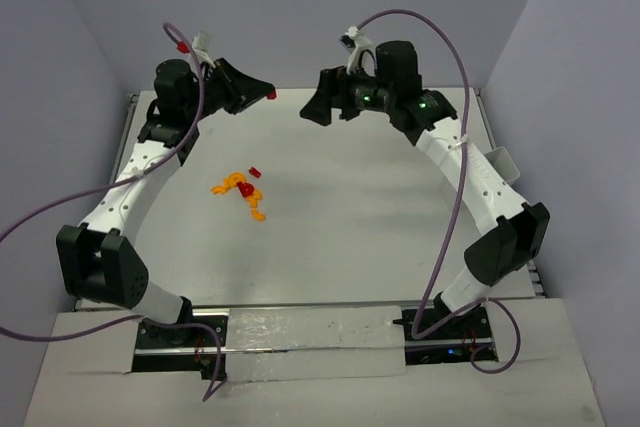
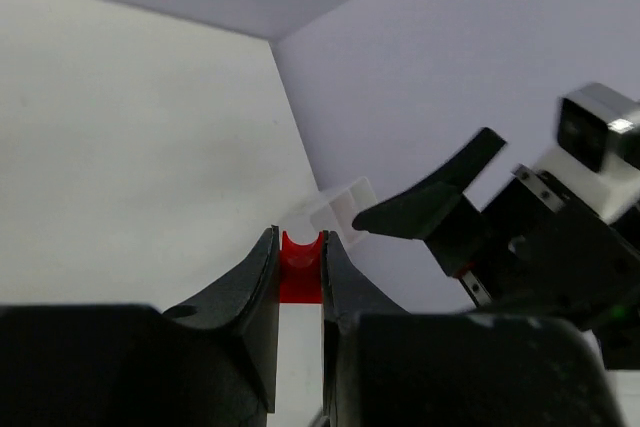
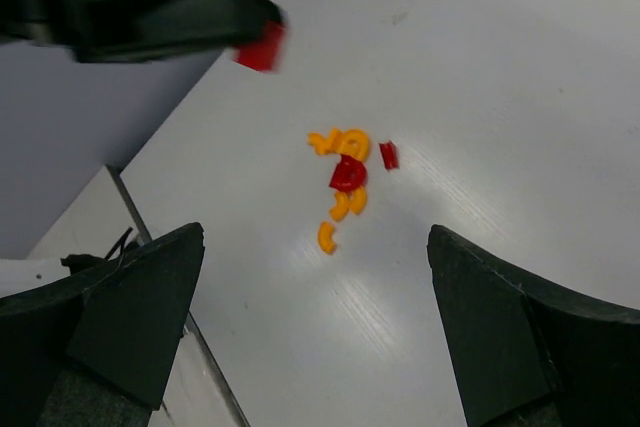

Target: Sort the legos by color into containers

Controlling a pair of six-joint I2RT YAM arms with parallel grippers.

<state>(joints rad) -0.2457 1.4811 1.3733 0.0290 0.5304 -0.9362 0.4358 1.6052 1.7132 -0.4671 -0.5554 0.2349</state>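
A loose pile of orange and red legos lies left of the table's middle; in the right wrist view the orange ones ring a red one, with a small red piece beside them. My left gripper hangs above the far left of the table, shut on a red lego that shows at its tips. A white translucent container stands far beyond it; it sits at the table's right edge. My right gripper is open and empty, high over the far middle of the table.
The two grippers face each other near the back wall, a short gap apart. Purple cables loop over both arms. Side walls close in the table on the left and right. A white strip runs between the arm bases at the near edge.
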